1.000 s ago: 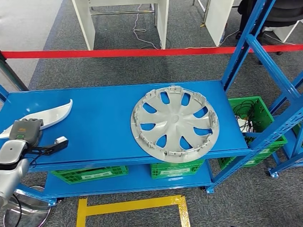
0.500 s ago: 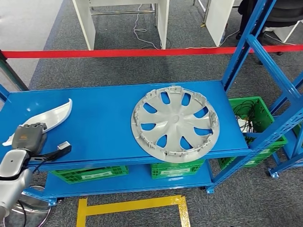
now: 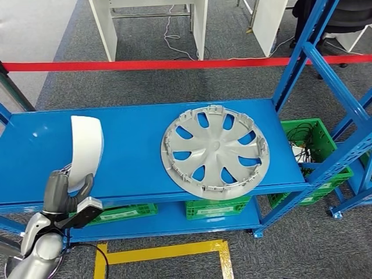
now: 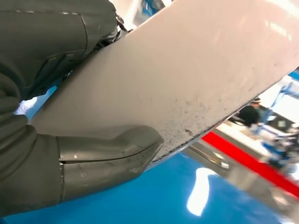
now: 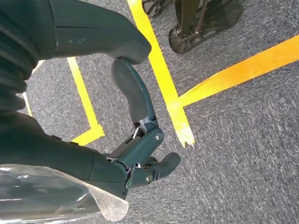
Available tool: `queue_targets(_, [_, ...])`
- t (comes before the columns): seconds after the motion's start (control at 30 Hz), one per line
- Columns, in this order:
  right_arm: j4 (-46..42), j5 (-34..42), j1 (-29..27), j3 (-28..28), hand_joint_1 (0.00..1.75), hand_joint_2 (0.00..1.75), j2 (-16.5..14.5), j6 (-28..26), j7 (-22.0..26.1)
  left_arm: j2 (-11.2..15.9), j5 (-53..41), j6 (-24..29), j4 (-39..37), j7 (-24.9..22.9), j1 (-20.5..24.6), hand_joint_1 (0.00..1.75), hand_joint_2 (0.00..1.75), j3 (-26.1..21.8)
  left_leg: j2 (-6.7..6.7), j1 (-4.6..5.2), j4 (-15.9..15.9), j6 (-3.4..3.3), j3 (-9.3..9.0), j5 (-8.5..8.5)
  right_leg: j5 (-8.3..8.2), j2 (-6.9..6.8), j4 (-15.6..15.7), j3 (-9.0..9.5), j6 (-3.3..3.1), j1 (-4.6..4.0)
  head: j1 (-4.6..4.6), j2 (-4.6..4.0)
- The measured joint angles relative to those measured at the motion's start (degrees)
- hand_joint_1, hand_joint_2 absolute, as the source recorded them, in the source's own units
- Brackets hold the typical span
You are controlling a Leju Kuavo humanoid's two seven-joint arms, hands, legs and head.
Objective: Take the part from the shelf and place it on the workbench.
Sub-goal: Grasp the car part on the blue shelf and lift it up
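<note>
The part is a white curved plastic shell [image 3: 86, 148]. My left hand [image 3: 65, 195] grips its lower end and holds it upright just above the front left of the blue shelf [image 3: 131, 145]. In the left wrist view the white part [image 4: 197, 70] crosses the picture, with my thumb [image 4: 105, 158] pressed under it and dark fingers over it. My right hand [image 5: 137, 140] hangs over grey carpet with its fingers curled, a fingertip meeting the thumb, and nothing in them.
A large silver hubcap [image 3: 215, 151] lies on the shelf's right half, overhanging the front edge. Green crates [image 3: 110, 212] sit on the lower shelf and blue uprights [image 3: 307, 52] rise at the right. Red tape [image 3: 131, 65] runs behind and yellow floor tape [image 3: 162, 253] in front.
The white part lay flat at the shelf's left end with my left hand on it. Now the hand has lifted it, turned it upright and carried it rightward toward the front edge.
</note>
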State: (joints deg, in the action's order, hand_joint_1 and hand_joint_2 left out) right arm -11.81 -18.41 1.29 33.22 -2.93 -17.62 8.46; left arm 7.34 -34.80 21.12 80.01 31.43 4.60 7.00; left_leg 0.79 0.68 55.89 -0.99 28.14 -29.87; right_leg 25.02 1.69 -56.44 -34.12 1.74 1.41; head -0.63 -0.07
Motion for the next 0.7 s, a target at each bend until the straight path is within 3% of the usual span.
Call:
queue_targets(0.17, [0.03, -0.67, -0.16, 0.37, 0.0, 1.75, -0.09, 0.0, 0.1, -4.3, 8.24, -1.75, 10.84, 6.2, -6.83, 1.75, 1.75, -0.98, -0.01, 0.11, 0.44, -0.37, 0.21, -0.01, -0.29, 0.03, 0.04, 0.02, 0.45, 0.14, -0.01, 0.0])
queue_targets(0.23, [0.06, -0.9, -0.3, 0.52, 0.0, 1.75, -0.13, -0.01, 0.37, -6.0, 10.05, -1.37, 15.35, 7.74, -10.06, 1.75, 1.75, -1.03, 0.16, 0.01, 0.14, -0.98, 0.14, 0.58, -0.33, -0.02, 0.14, -0.03, 0.94, 0.18, -0.02, 0.0])
queue_targets(0.3, [0.09, -1.16, -0.42, 0.83, 0.0, 1.75, -0.15, -0.01, 0.67, -7.4, 11.68, -0.24, 19.19, 8.46, -12.67, 1.75, 1.75, -1.04, 0.41, -0.21, -0.45, -1.75, 0.19, 1.46, 1.98, -0.64, -1.82, -0.96, 1.14, 0.13, -0.2, -0.01])
queue_targets(0.4, [0.13, -1.64, -0.38, 1.21, 0.0, 1.75, -0.21, 0.14, 1.28, -8.28, 13.49, 2.68, 23.61, 8.69, -16.12, 1.75, 1.75, -1.1, 0.77, -0.06, -0.47, -2.19, 0.88, 1.94, 8.88, -1.27, -12.53, -4.4, 0.94, 0.13, -0.52, 0.0])
queue_targets(0.43, [0.14, -1.77, -0.38, 1.25, 0.0, 1.75, -0.21, 0.21, 1.48, -8.35, 13.91, 3.63, 24.76, 8.71, -17.18, 1.75, 1.75, -1.09, 0.89, 0.02, -0.33, -2.19, 1.16, 2.01, 10.07, -1.29, -15.45, -5.03, 0.94, 0.13, -0.51, 0.0])
queue_targets(0.47, [0.15, -1.88, -0.39, 1.28, 0.0, 1.75, -0.21, 0.29, 1.62, -8.4, 14.32, 4.41, 25.79, 8.71, -18.05, 1.75, 1.75, -1.04, 0.98, 0.07, -0.1, -2.15, 1.48, 2.08, 10.14, -1.3, -16.32, -4.69, 0.94, 0.13, -0.53, 0.0])
queue_targets(0.5, [0.15, -1.97, -0.36, 1.31, 0.0, 1.75, -0.21, 0.37, 1.72, -8.44, 14.67, 5.01, 26.73, 8.72, -18.8, 1.75, 1.75, -0.98, 1.0, 0.07, 0.23, -2.09, 1.83, 2.11, 9.2, -1.35, -14.82, -3.17, 0.89, 0.13, -0.55, 0.0])
queue_targets(0.6, [0.16, -2.14, 0.07, 1.43, 0.0, 1.75, -0.24, 1.13, 1.92, -8.45, 15.48, 6.36, 29.14, 8.72, -20.34, 1.75, 1.75, -0.76, 1.01, 0.12, 1.38, -1.55, 2.73, 2.05, 6.11, -1.9, -3.8, 4.12, 0.57, 0.08, -0.53, 0.0])
queue_targets(0.63, [0.17, -2.16, 0.21, 1.5, 0.0, 1.75, -0.28, 1.69, 2.04, -8.44, 15.79, 6.82, 29.81, 8.72, -20.73, 1.75, 1.75, -0.63, 1.03, 0.18, 1.72, -1.18, 2.96, 2.12, 5.99, -2.03, -1.78, 5.33, 0.5, 0.0, -0.5, 0.0])
queue_targets(0.7, [0.18, -2.16, 0.35, 1.66, 0.0, 1.75, -0.36, 2.9, 2.33, -8.43, 16.33, 7.5, 30.71, 8.74, -21.42, 1.75, 1.75, -0.29, 1.05, 0.23, 2.1, -0.34, 3.33, 2.52, 5.9, -1.93, -1.04, 5.62, 0.29, -0.24, -0.49, -0.01])
